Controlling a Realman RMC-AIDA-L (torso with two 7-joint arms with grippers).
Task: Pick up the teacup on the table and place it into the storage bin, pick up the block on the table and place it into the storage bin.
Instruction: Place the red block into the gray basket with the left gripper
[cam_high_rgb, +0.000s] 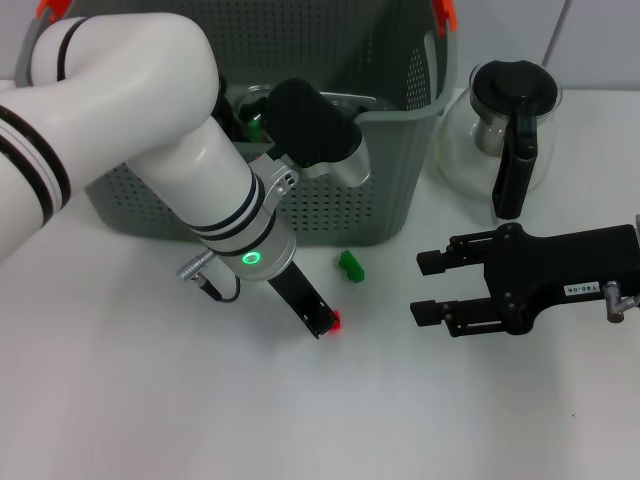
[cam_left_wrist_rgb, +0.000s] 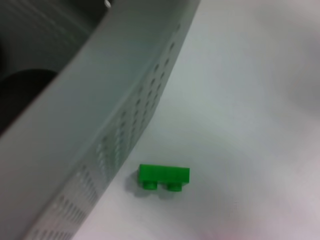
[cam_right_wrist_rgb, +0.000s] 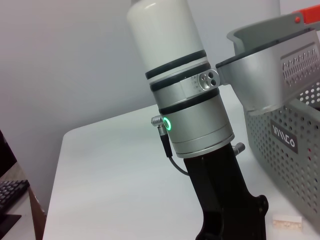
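While the left arm leans in over the table, here's what I see from where I stand, biggest first:

Bin: large grey-green perforated plastic storage bin (cam_high_rgb: 330, 215) w/ orange-red clips, at the back of the white table (cam_high_rgb: 120, 400); something glassy inside, poss. the teacup, mostly hidden by the arm.

Left arm: white w/ black bands, its black left gripper (cam_high_rgb: 318, 322) down at the tabletop in front of the bin; jaw state – can't tell, just one dark tip w/ a red spot.

Right arm: black right gripper (cam_high_rgb: 432, 288) parked low on the right, jaws spread apart, holding nothing.

Pot: glass pot w/ black handle and lid (cam_high_rgb: 505, 135), right of the bin; not part of the job.

Block: small green plastic studded block (cam_high_rgb: 351, 266), on the table just in front of the bin wall, near the left gripper's tip but apart from it.

Handling (my guess): light, stiff, smooth, may skid or flip if nudged; pinch across its flat long sides, not the studs.
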